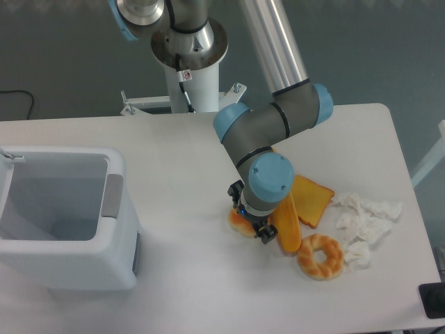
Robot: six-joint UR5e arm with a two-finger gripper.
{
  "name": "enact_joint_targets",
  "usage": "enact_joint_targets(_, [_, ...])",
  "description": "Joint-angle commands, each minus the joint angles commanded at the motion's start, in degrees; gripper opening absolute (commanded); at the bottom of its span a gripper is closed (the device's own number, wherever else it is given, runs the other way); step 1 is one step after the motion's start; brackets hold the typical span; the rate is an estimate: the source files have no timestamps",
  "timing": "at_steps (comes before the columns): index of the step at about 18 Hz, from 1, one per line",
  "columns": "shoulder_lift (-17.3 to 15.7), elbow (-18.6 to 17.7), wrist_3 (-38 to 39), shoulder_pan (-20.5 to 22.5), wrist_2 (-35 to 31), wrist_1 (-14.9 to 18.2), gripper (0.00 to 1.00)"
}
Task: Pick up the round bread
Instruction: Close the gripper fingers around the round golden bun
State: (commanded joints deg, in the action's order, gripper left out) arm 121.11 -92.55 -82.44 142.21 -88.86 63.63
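The round bread (240,224) is a small golden-orange bun lying on the white table (174,153). Only its left and lower edge shows; the rest is hidden under the arm's wrist. My gripper (251,216) points straight down right over the bun. One dark fingertip (266,235) shows at the bun's lower right and another dark part at its upper left. The wrist hides the gap between the fingers, so I cannot tell whether they are closed on the bun.
A long orange loaf (287,226) lies just right of the gripper, touching a toast slice (314,200). A ring-shaped bread (320,256) lies below them. Crumpled white paper (363,223) is at the right. A white bin (62,216) stands at the left.
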Motion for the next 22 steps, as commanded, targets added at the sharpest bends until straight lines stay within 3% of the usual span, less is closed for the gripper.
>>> enact_joint_targets(8, [0.3, 0.1, 0.2, 0.0, 0.1, 0.2, 0.31])
enact_joint_targets(12, [0.4, 0.4, 0.3, 0.0, 0.4, 0.2, 0.00])
enact_joint_targets(22, [-1.0, 2.6, 0.3, -0.4, 0.4, 0.7, 0.00])
